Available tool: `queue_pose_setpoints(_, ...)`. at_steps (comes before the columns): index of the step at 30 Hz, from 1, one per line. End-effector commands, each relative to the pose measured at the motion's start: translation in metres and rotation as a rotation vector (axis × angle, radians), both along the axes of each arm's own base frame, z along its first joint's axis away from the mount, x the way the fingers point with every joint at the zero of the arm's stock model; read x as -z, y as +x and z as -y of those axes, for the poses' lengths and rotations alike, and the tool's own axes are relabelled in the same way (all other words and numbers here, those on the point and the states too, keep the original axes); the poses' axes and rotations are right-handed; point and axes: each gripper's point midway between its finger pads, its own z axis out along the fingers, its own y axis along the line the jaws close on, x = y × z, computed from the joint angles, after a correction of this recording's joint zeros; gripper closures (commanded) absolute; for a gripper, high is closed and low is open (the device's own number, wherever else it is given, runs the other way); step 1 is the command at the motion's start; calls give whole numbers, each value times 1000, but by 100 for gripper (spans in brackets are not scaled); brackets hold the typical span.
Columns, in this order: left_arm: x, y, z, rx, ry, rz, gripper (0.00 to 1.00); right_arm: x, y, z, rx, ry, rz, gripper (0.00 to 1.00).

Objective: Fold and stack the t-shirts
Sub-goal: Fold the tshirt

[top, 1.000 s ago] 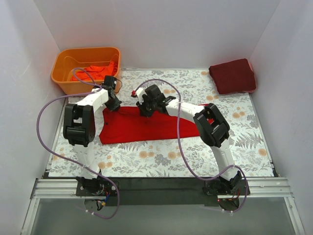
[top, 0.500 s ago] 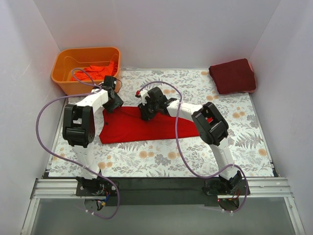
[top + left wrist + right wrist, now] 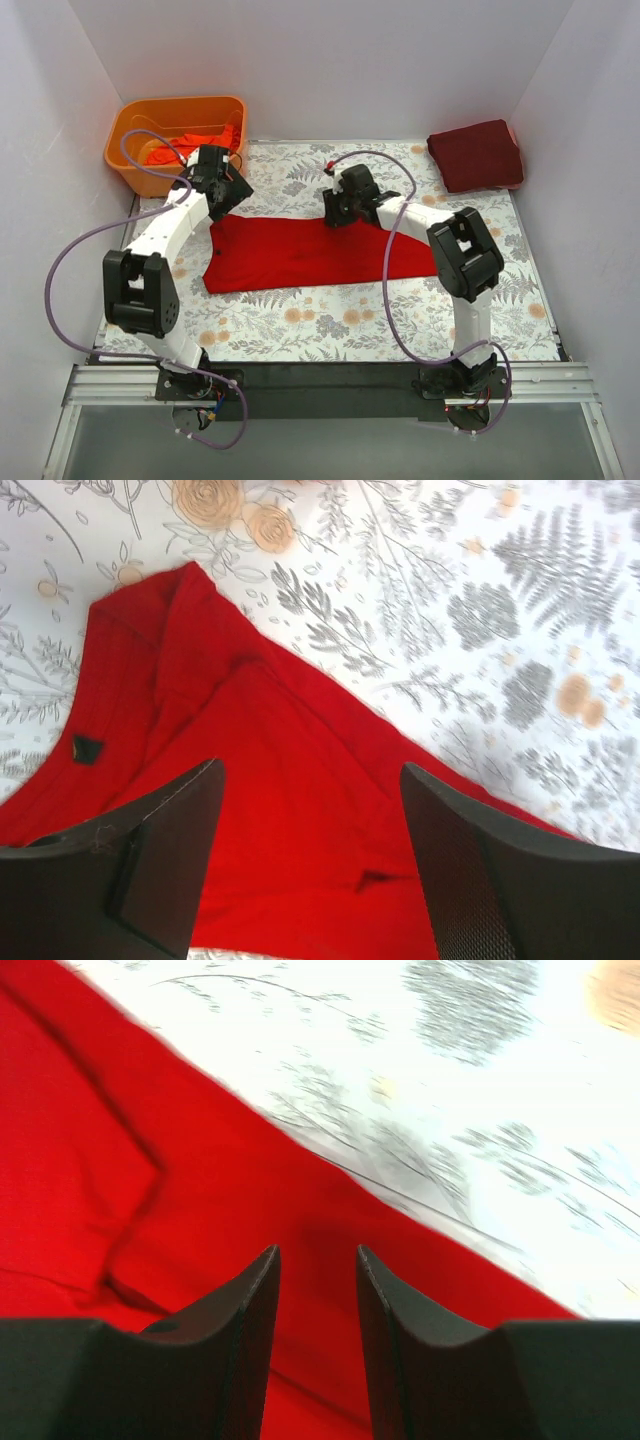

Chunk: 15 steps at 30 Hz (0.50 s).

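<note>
Top external: the red shirt (image 3: 300, 252) lies flat at the middle of the surface (image 3: 330, 320). My left pincer (image 3: 228, 198) and right pincer (image 3: 335, 213) hang over its far edge.

Left wrist: jaws wide apart, empty. Risk: closing here may take the top layer only, so the fold slumps.

Right wrist: jaws narrowly parted, nothing held. Risk: so small a gap may skid off the cloth.
</note>
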Motion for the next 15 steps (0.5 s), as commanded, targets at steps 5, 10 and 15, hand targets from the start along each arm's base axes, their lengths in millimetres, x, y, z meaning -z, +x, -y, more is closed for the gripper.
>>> queue_pose_setpoints(5, -15, -66, 17, 54, -71, -7, 31, -24, -19, 87, 168, -50, 16, 57)
queue_pose_setpoints(10, 26, -102, 19, 61, -76, -102, 35, 13, -46, 148, 262, -161, -102, 54)
queue_pose_setpoints(15, 75, -117, 14, 60, -34, -229, 35, 39, -78, 179, 286, -299, -210, 48)
